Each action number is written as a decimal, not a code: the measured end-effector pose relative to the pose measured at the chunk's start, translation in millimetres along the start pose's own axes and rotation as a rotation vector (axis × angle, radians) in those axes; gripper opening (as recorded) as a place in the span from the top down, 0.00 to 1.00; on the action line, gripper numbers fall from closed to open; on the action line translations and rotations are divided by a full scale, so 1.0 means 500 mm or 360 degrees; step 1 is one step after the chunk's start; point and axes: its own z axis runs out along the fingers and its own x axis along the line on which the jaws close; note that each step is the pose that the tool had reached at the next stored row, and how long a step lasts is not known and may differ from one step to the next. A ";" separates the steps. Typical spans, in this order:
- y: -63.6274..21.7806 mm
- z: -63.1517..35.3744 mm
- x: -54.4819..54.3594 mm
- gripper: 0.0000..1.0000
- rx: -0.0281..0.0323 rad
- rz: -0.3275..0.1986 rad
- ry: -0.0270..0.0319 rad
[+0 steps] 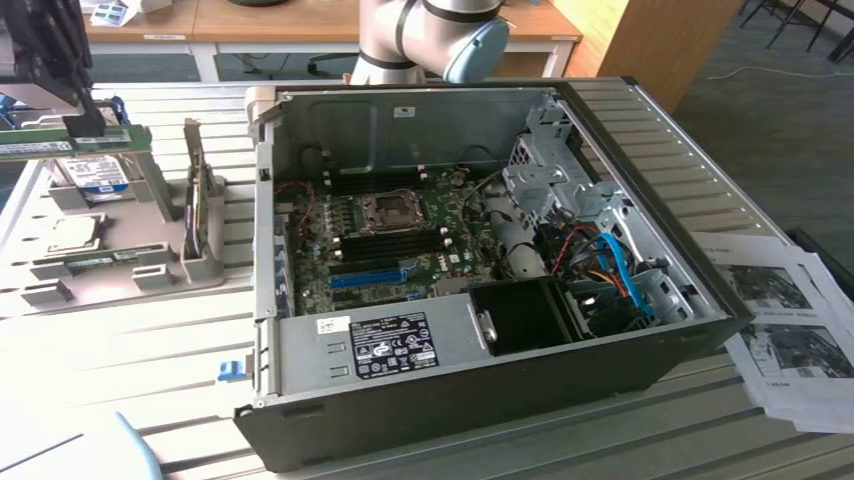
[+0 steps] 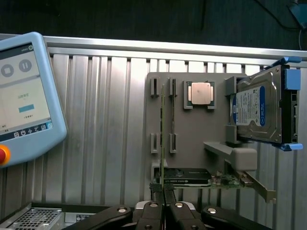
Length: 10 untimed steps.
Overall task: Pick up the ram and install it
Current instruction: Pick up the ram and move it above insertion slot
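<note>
Arm [image 1: 424, 30]: smooth silver-grey tubular housing, rounded at the joint, with no markings legible. A pale blue round end cap [image 1: 477, 50] is fitted to the joint.

Claw [image 2: 162, 190]: mostly black. Two narrow flat fingers [image 2: 155, 195] are carried on glossy black link bars [image 2: 103, 218]. Four bright domed silver screws [image 2: 121, 210] sit in a row across the linkage.

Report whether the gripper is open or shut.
Shut: the gripper clamps the ram by its thin edge, with no gap on either side.
</note>
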 end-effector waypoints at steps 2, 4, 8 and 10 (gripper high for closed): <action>-0.002 0.000 0.000 0.89 0.00000 0.0000 0.00001; -0.005 0.000 0.000 0.89 0.00000 0.0000 0.00000; -0.009 0.000 0.000 0.89 0.00000 0.0000 0.00001; -0.012 0.000 0.000 0.89 -0.00001 0.0000 0.00000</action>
